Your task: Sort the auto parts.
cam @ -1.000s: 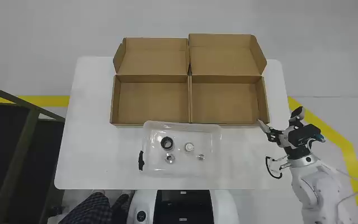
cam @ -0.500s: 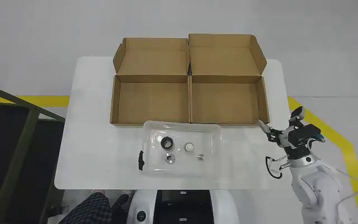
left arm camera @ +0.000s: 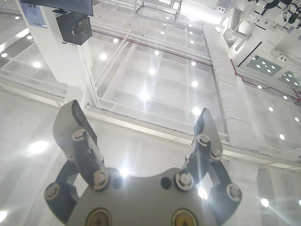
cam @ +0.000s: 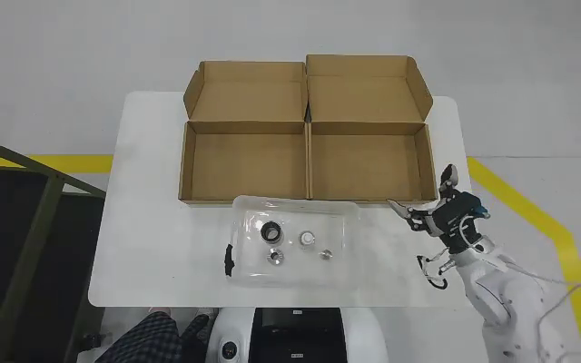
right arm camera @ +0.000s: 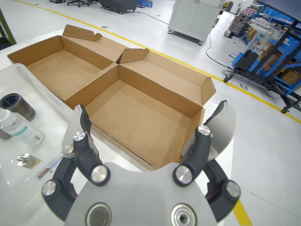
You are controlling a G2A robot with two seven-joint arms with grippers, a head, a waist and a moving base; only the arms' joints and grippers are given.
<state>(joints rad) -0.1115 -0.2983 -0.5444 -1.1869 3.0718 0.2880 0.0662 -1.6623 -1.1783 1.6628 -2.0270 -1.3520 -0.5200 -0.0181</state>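
Observation:
A clear tray [cam: 349, 272] at the table's front holds a dark cylindrical bushing [cam: 270, 233], a small white-capped bottle [cam: 308, 239] and two small metal parts [cam: 274, 257] [cam: 325, 254]. Two open cardboard boxes, left [cam: 243, 165] and right [cam: 365, 165], stand side by side behind it with nothing inside. My right gripper [cam: 419, 189] is open over the right box's front right corner. Its wrist view shows the right gripper [right arm camera: 152, 110] with that box [right arm camera: 141, 111] beyond it, and the bushing [right arm camera: 17, 105] and bottle [right arm camera: 21, 128] to one side. My left gripper [left arm camera: 138, 108] is open, holds nothing and points at the ceiling.
A black object [cam: 229, 260] lies at the tray's left rim. Bare white table [cam: 145, 218] extends left of the boxes and tray. Both box lids [cam: 309, 91] lie folded back toward the far edge. The table's right edge is close beside the right arm.
The right gripper has moved a little left from over the table's right edge, further over the right box's front corner and has turned. The parts and boxes have not moved.

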